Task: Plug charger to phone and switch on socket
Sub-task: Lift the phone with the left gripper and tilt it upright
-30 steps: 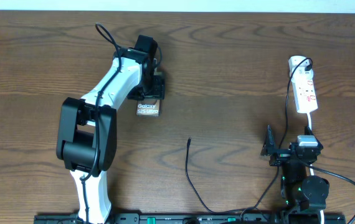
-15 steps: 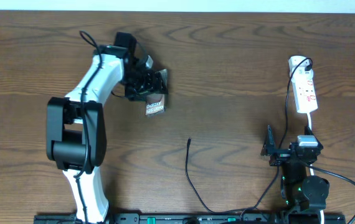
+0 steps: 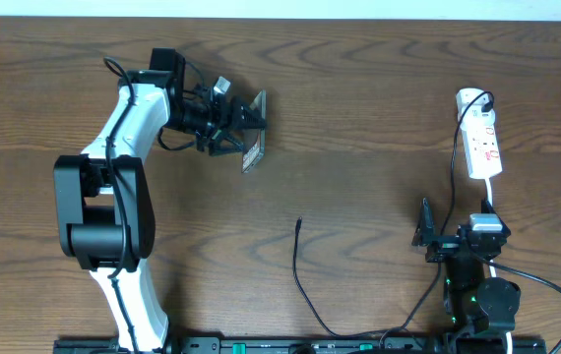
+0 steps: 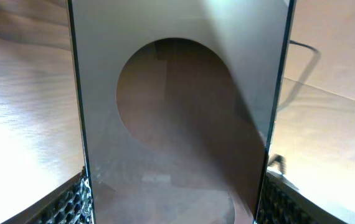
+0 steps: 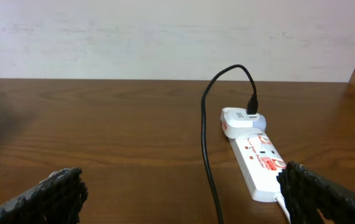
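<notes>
- Brown wood table [image 3: 379, 59]: one, carrying everything.
- Arms: two. The left arm [image 3: 128, 128] reached to the far left part of the table; the right arm [image 3: 477, 285] sat low at the near right.
- Charger [image 3: 305, 285]: one black cable, running from a white adapter [image 5: 243, 119] on the socket's far end and across the near table.
- Socket [image 3: 483, 143]: one white strip, far right, lying flat and well apart from both grippers. Switch position could not be read.
- Left gripper [image 3: 241, 128]: one, clamped on the phone's long edges, with the fingers [image 4: 71, 202] pressed to its sides in the wrist view.
- Right gripper [image 5: 184, 199]: one, jaws spread wide and empty, facing the socket.
- Phone [image 3: 252, 157]: one, tipped up on edge in the left gripper, left of centre. Could not tell whether its lower edge touched the table.
- Plug tip [image 3: 299, 222]: one, lying free near table centre, well apart from the phone.
- Step judged: phone in hand and being oriented, with plugging not yet done and the switch untouched.
- Next move, as judged: bring the phone's port and the plug tip together, which needs the right gripper to take the tip and line it up squarely.
</notes>
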Robot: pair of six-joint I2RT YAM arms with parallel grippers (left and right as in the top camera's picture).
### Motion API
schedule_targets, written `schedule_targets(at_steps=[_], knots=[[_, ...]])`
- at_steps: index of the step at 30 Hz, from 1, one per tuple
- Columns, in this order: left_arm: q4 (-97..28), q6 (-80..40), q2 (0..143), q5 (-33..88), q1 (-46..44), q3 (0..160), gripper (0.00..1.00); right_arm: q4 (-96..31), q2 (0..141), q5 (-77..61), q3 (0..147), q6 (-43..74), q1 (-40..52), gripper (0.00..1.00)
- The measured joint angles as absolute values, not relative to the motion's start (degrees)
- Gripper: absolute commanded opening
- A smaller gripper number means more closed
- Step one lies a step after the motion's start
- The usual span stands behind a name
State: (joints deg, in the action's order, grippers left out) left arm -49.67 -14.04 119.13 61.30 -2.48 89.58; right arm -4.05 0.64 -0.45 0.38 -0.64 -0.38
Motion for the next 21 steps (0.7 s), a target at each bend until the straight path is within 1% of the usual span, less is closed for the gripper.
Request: schedule_targets(at_steps=[4, 8, 21], knots=[[-49.7, -16.7, 119.1, 66.1, -2.2, 89.6, 0.07, -4.1, 0.6, -0.4, 0.4, -0.6, -0.4, 0.99], [-48.3, -20.8, 119.1, 68.3, -2.2, 89.6, 0.07, -4.1, 0.6, -0.4, 0.4, -0.6, -0.4, 0.99], [-43.3, -36.6, 119.1, 68.1, -2.2, 89.6, 0.07, -4.1, 0.6, -0.4, 0.4, -0.6, -0.4, 0.99]])
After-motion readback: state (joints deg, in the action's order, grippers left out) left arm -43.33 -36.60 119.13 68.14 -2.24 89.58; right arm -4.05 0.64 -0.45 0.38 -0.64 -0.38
